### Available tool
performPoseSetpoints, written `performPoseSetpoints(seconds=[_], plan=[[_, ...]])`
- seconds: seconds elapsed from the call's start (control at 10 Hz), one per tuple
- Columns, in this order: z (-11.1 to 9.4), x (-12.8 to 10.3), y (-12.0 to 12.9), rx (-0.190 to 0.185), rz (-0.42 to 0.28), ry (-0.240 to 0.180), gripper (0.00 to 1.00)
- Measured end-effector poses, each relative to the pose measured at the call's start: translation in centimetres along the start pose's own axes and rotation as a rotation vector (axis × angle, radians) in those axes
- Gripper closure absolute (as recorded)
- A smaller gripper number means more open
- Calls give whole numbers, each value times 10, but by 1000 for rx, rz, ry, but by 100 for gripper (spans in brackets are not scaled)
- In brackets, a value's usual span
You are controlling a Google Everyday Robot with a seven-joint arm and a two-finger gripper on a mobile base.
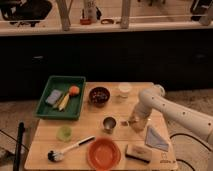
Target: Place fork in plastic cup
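3 cups (63, 132), 1 ea. bowl (91, 96), plate (102, 153), brush (70, 148), tray (80, 103); 1 hand (135, 122) beside steel cup (109, 124).

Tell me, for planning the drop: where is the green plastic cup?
In the camera view the plastic cup stands left on the table, between the green tray and the brush; the gripper hangs across the table, right of the steel cup.

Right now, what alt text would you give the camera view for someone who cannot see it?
The robot's gripper hangs low over the wooden table, just right of the steel cup and well right of the light-green plastic cup. The fork cannot be made out. Around them: green tray, dark bowl, white cup, brush, orange plate, sponge, blue cloth.
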State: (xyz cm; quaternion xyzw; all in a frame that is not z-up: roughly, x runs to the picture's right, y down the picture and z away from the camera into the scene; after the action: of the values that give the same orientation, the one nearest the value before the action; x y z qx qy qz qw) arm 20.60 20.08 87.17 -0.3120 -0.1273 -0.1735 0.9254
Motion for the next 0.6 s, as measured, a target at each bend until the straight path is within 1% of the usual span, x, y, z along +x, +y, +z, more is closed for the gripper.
performPoseSetpoints(seconds=[0.3,0.4,0.6], plan=[[-4,2,2,-3,-3,6,95],[-5,0,0,-3,-6,5,100],[-2,0,2,-2,0,0,100]])
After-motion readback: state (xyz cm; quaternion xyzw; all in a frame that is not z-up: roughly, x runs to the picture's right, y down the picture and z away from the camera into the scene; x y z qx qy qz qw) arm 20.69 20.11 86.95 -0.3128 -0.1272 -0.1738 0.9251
